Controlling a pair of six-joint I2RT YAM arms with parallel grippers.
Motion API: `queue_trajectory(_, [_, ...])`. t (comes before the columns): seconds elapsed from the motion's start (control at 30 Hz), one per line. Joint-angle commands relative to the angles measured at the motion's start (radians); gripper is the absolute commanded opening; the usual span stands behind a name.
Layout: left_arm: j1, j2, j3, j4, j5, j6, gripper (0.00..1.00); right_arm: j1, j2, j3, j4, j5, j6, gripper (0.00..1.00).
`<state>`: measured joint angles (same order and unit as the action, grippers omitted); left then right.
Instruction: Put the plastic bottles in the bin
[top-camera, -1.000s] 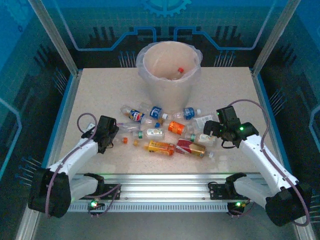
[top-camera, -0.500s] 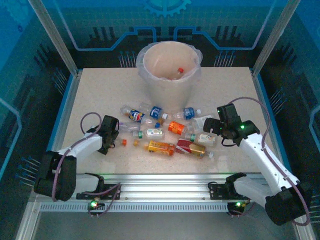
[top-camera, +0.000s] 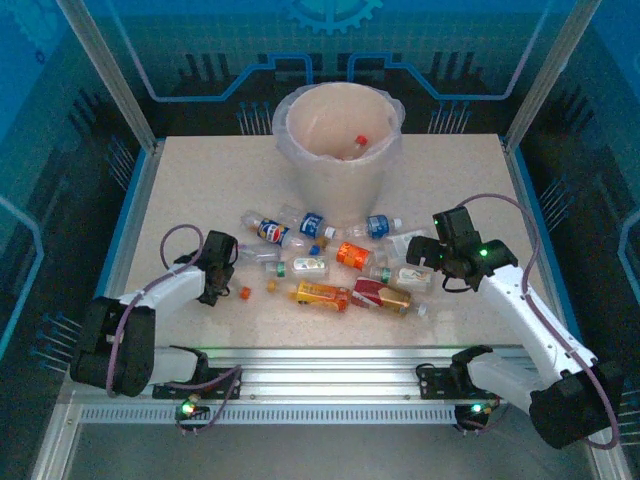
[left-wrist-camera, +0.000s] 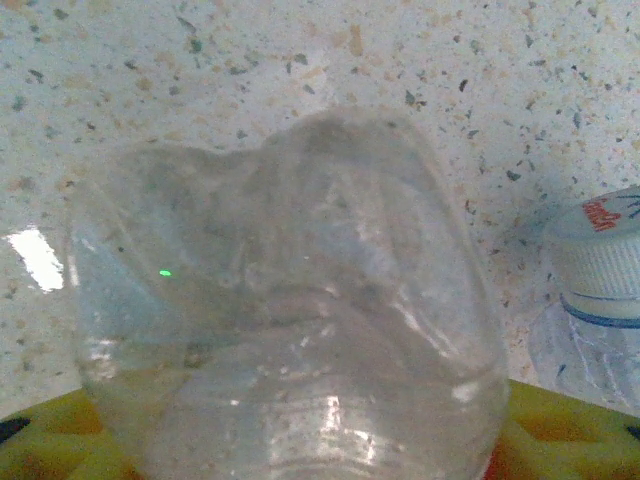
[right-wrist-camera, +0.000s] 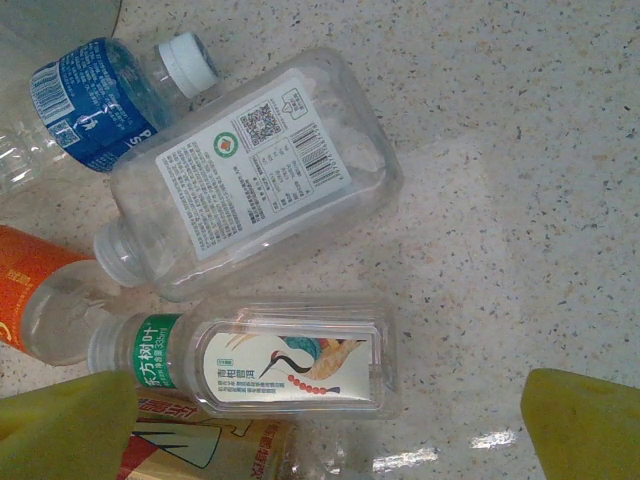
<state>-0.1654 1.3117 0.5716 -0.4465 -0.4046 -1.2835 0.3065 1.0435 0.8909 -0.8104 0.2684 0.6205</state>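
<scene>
Lower than a second ago, left pincer (top-camera: 228, 262) straddles a clear bottle (left-wrist-camera: 290, 300) at centre-left, its grip impossible to tell, while right pincer (top-camera: 428, 255) gapes wide and empty over bottles (top-camera: 330, 262) strewn mid-frame on the worktop (top-camera: 200, 180), below the bin (top-camera: 335, 195).

Even, soft overhead light on the speckled table (top-camera: 200, 190) from the top camera, a bit grainy, hardly any shadows. Dim and blue-tinted out by the enclosure walls (top-camera: 60, 150). Mushy at the left wrist: badly out-of-focus crushed clear bottle (left-wrist-camera: 290, 300) with a white glare patch at its left edge. Crisp at the right wrist, sharp enough to read print on the plastic bottles (right-wrist-camera: 250, 170), plus shiny reflections low on the tabletop.
</scene>
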Motion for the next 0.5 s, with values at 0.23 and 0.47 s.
queue_trajectory(0.23, [0.007, -0.235, 0.057, -0.011, -0.139, 0.111, 0.59, -0.011, -0.055, -0.001, 0.021, 0.002, 0.007, 1.00])
queue_trajectory(0.47, [0.006, -0.265, 0.236, 0.173, -0.141, 0.367, 0.59, -0.011, -0.056, 0.000, 0.044, -0.013, 0.027, 1.00])
